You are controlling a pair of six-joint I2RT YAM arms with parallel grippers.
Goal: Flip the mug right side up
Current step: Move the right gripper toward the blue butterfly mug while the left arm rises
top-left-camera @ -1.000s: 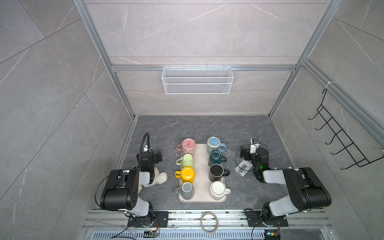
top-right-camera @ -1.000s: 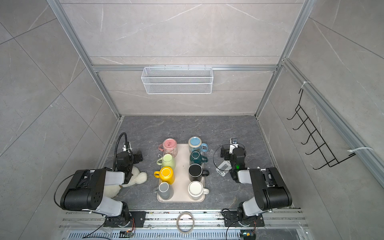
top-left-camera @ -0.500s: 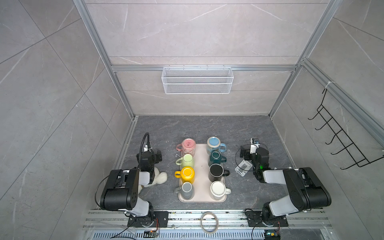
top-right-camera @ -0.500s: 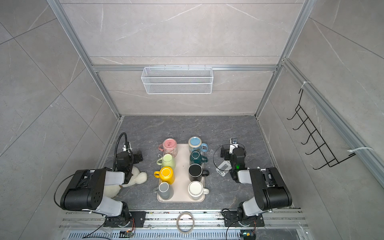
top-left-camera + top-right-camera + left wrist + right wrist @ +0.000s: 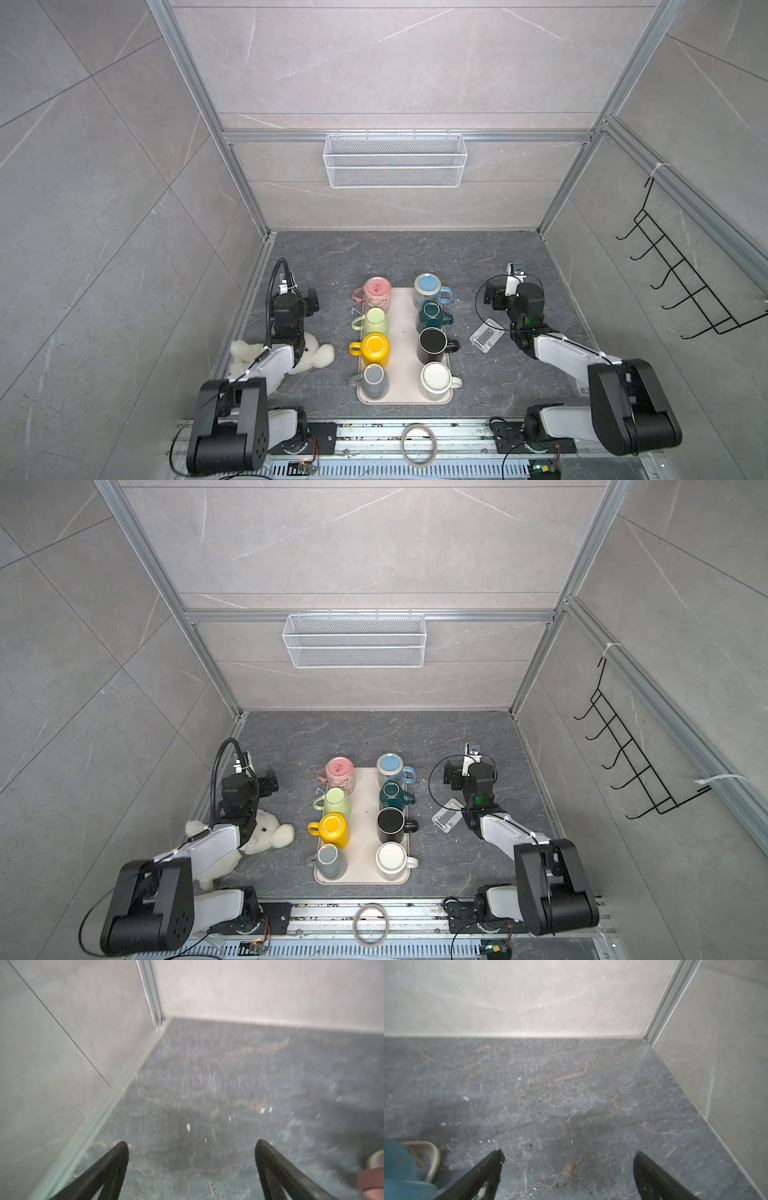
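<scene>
Several mugs stand in two rows on a beige tray [image 5: 402, 332] in the middle of the floor in both top views. The pink mug [image 5: 377, 291] and the blue mug [image 5: 428, 289] at the far end show flat, closed tops. The black mug [image 5: 432, 343] shows a dark hollow. My left gripper [image 5: 311, 300] hovers left of the pink mug, open and empty [image 5: 191, 1144]; that mug's edge [image 5: 372, 1180] shows in the left wrist view. My right gripper [image 5: 492, 297] hovers right of the blue mug [image 5: 396, 1159], open and empty [image 5: 569, 1153].
A white plush toy [image 5: 309, 353] lies under the left arm. A small grey device [image 5: 486, 334] lies on the floor beside the right arm. A wire basket [image 5: 395, 160] hangs on the back wall, a black hook rack [image 5: 681, 291] on the right wall.
</scene>
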